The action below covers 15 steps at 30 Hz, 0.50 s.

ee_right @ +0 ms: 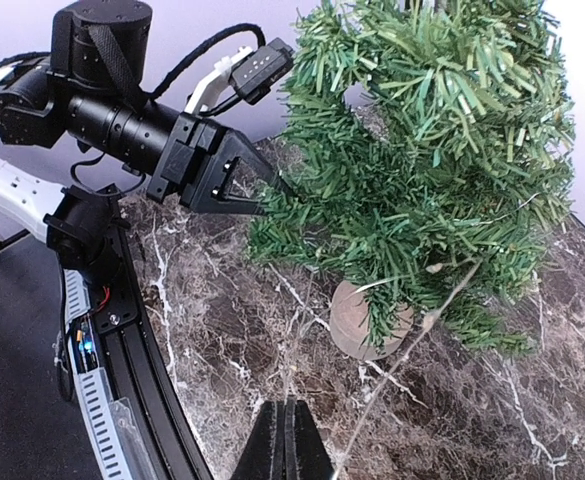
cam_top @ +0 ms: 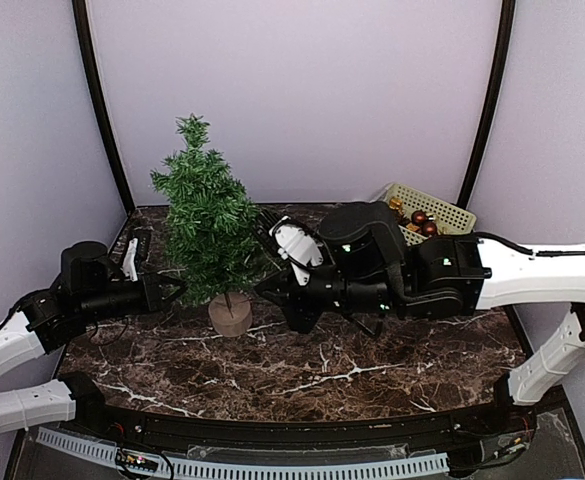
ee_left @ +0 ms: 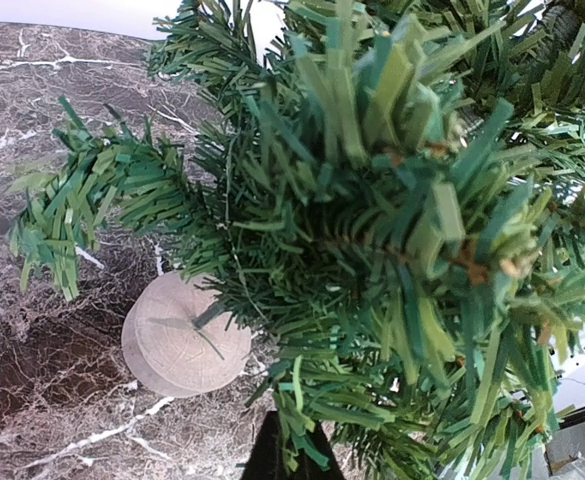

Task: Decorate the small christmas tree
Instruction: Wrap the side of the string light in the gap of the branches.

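The small christmas tree (cam_top: 210,215) stands upright on its round pale wooden base (cam_top: 231,315) at the left middle of the marble table. My left gripper (cam_top: 178,289) reaches into the lower left branches. In the right wrist view its fingers (ee_right: 234,186) meet on a branch tip. In the left wrist view the left gripper (ee_left: 290,450) is half hidden by needles above the base (ee_left: 182,335). My right gripper (cam_top: 264,292) is just right of the tree. It is shut (ee_right: 290,412) on a thin pale wire (ee_right: 307,330) that runs up into the tree (ee_right: 432,170).
A cream basket (cam_top: 444,208) with red and gold baubles (cam_top: 419,218) stands at the back right, behind the right arm. A black rail (ee_right: 132,400) runs along the table's near edge. Purple walls close in the back and sides.
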Tool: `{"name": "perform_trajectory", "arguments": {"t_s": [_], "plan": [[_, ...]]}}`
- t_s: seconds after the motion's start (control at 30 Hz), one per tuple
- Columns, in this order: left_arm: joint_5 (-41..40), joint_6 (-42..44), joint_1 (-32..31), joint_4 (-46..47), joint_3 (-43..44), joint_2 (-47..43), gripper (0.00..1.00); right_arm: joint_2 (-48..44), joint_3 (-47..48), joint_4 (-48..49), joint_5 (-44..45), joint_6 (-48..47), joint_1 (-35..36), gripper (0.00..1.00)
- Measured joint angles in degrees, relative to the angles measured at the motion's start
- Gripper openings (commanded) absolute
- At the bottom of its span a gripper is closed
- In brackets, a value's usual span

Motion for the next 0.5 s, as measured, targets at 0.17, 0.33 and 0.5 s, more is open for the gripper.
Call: {"name": "perform_trajectory", "arguments": {"t_s": [0.17,0.33,0.5], "plan": [[0.3,0.0,0.1,0.0,0.0,0.0,0.0,1.0,2.3,0.2,2.8,1.7,0.2,0.0],[0.3,0.0,0.2,-0.1,0.0,-0.3,0.0,2.1,4.7,-0.3,9.6,4.2,0.2,0.0],[0.3,0.0,0.3,-0.4,0.0,-0.9,0.0,3.1,6.9,-0.8,14.0,5.6,-0.7,0.0]]}}
